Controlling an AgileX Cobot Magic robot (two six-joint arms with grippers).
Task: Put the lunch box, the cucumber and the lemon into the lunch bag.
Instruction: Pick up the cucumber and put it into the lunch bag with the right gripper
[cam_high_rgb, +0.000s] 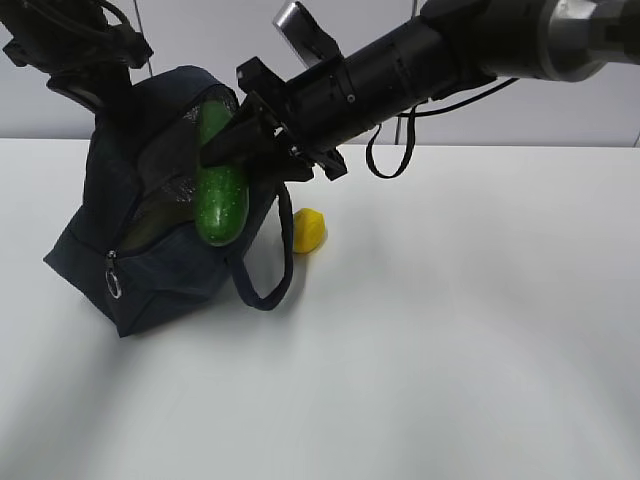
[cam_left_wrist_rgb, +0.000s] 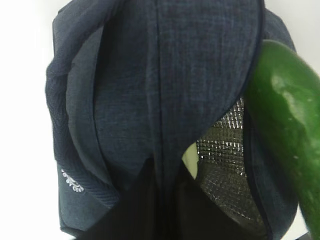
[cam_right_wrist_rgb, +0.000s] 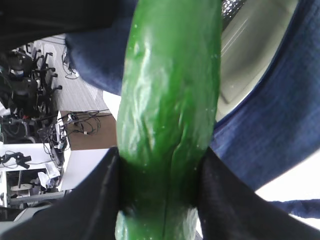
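Observation:
The dark navy lunch bag (cam_high_rgb: 160, 270) leans on the table at the left with its mouth open. My left gripper (cam_left_wrist_rgb: 164, 172) is shut on a strip of the lunch bag's fabric (cam_left_wrist_rgb: 130, 75) and holds the top up. My right gripper (cam_high_rgb: 228, 150) is shut on the green cucumber (cam_high_rgb: 222, 200), which hangs upright at the bag's mouth, partly over the front wall. In the right wrist view the cucumber (cam_right_wrist_rgb: 170, 90) fills the gap between the black fingers (cam_right_wrist_rgb: 95, 200). The sage lid of the lunch box (cam_right_wrist_rgb: 250, 55) shows inside the bag, and a sliver of that lid (cam_left_wrist_rgb: 190, 159) shows against the silver lining. The yellow lemon (cam_high_rgb: 308, 230) lies on the table just right of the bag.
One loop handle (cam_high_rgb: 270, 290) droops onto the white table (cam_high_rgb: 450, 330) in front of the lemon. A silver ring pull (cam_high_rgb: 114, 283) hangs at the bag's front corner. The right arm (cam_high_rgb: 420, 60) reaches in from the upper right, with a cable loop (cam_high_rgb: 392, 150) under it.

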